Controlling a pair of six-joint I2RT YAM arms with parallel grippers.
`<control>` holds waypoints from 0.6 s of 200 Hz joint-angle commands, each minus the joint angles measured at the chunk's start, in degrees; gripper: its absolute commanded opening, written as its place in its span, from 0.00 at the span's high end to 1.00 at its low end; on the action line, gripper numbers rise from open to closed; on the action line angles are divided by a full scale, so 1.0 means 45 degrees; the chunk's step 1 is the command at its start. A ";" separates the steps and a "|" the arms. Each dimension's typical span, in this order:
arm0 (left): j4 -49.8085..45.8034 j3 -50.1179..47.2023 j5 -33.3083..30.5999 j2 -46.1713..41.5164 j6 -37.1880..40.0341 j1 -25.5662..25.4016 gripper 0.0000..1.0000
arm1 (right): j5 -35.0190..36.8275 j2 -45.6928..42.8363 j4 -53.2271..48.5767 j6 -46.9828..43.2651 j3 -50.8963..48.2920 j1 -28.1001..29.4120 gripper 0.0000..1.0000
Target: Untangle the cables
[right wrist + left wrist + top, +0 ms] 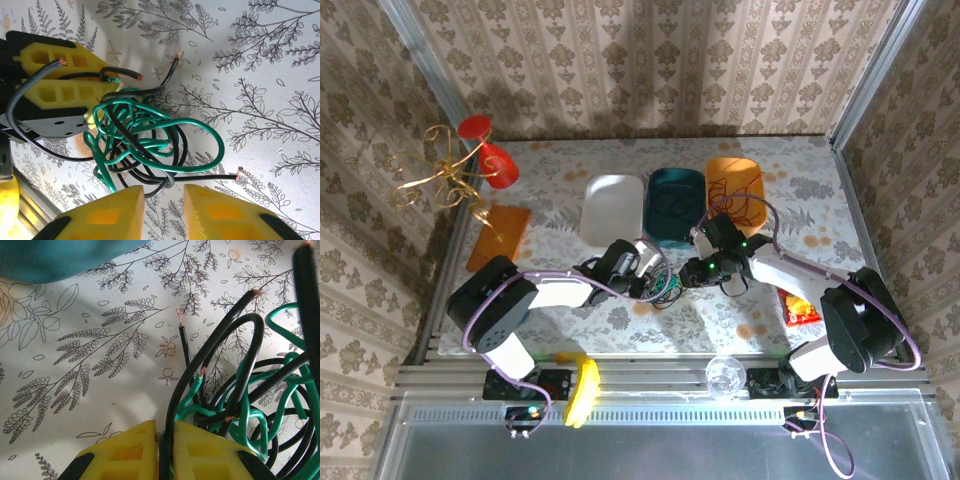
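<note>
Patterned wallpaper (620, 70) closes in a table (550, 190) spread with a floral cloth. Along its far half stand a white tray (592, 195), a teal tray (692, 180) and an orange tray (748, 168). A red cable (735, 200) lies coiled in the orange tray, and dark strands seem to lie in the teal one.

The rest of the work sits near the middle of the table, just on the near side of the teal tray. There a green cable (140, 111) and a black cable (220, 337) are wound through each other in a loose tangle (665, 288) resting on the cloth.

The left gripper (162, 445) is at the left side of the tangle. Its yellow fingers are pressed together on a black strand, with green running in beside it, so it is gripping the bundle. The right gripper (164, 210) hangs at the other side of the clump. Its jaws stand a little apart, a black loop lies at their mouth, and nothing is clamped yet.

The step in hand looks like separating green from black, the left arm anchoring while the right takes a strand. The next move calls for the right jaws to pinch one strand only, probably that black loop. A gentle pull away from the left gripper would let the green coils slip off rather than cinch tight. The bare copper ends could snag on a crossing.
</note>
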 commanded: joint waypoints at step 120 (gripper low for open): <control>-0.0730 0.0242 -0.0065 0.0352 0.0277 0.0072 0.87 | -0.0753 0.2286 0.1764 0.0178 0.0537 -0.0545 0.71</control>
